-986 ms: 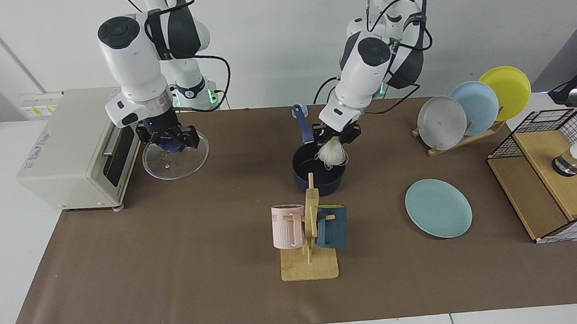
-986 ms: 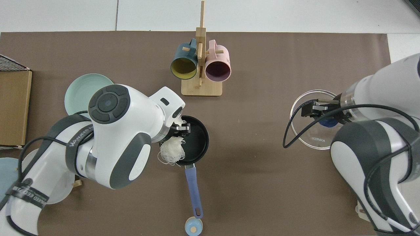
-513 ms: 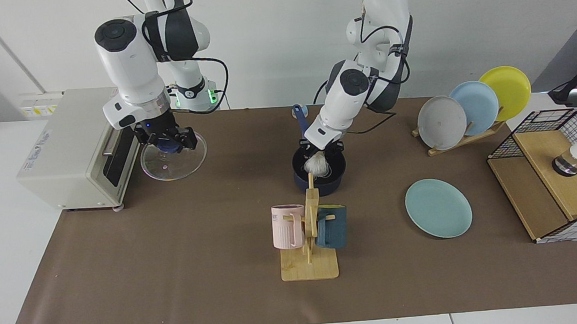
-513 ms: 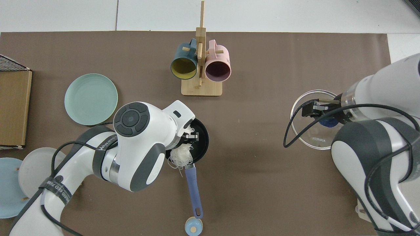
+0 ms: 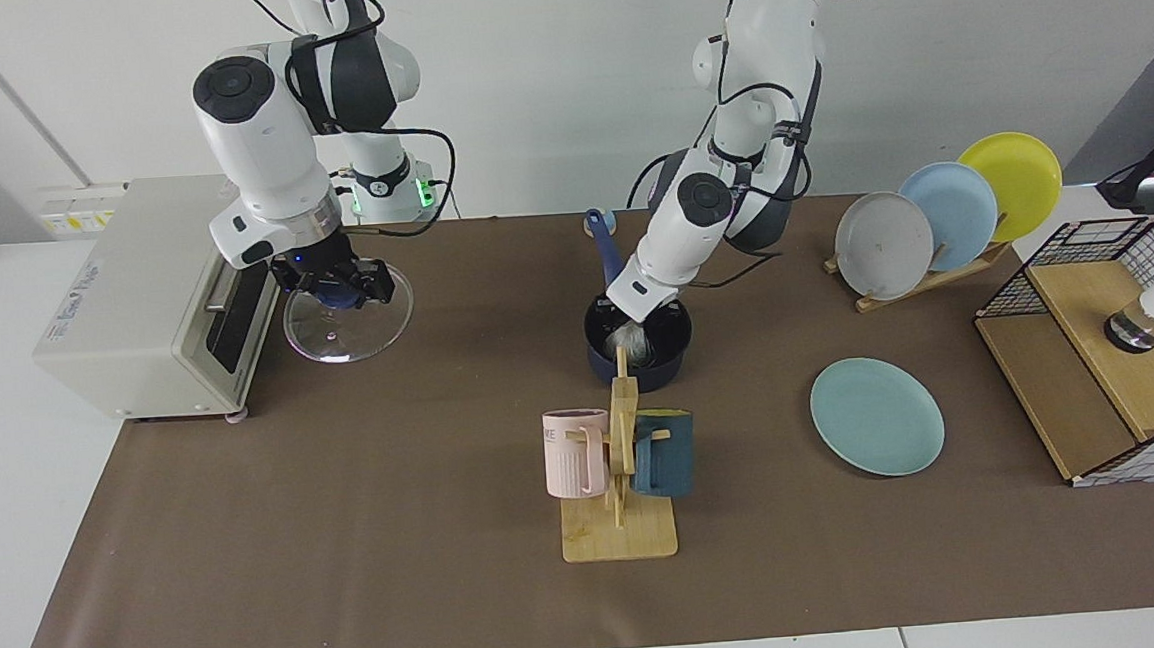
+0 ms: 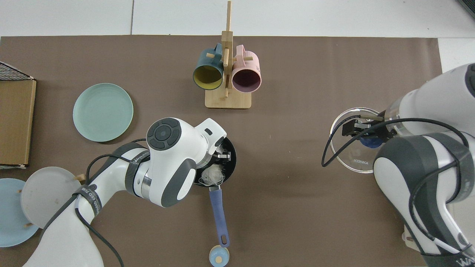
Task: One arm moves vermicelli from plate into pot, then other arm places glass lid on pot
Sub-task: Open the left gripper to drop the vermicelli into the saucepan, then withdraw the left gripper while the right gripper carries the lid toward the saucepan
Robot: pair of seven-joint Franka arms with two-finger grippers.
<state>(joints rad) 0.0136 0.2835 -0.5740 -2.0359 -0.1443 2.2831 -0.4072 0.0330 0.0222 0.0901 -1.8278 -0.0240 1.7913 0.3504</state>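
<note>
Vermicelli: you see the vermicelli (image 6: 212,174) inside the pot (image 5: 676,330), under the left end effector (image 6: 222,155).
Left end effector: lowered into the pot; you cannot tell whether it grips the noodles.
Plate: the plate (image 5: 876,416) lies bare on the desk (image 5: 350,538), well apart from that end effector.
Right end effector: the right end effector (image 5: 339,283) is closed on the glass lid (image 5: 348,318) knob, beside the toaster oven (image 5: 134,291).

I see a toaster oven (image 5: 149,295) at nine o'clock, a mug rack (image 5: 619,482) at centre, racked plates (image 5: 946,213) at two.
</note>
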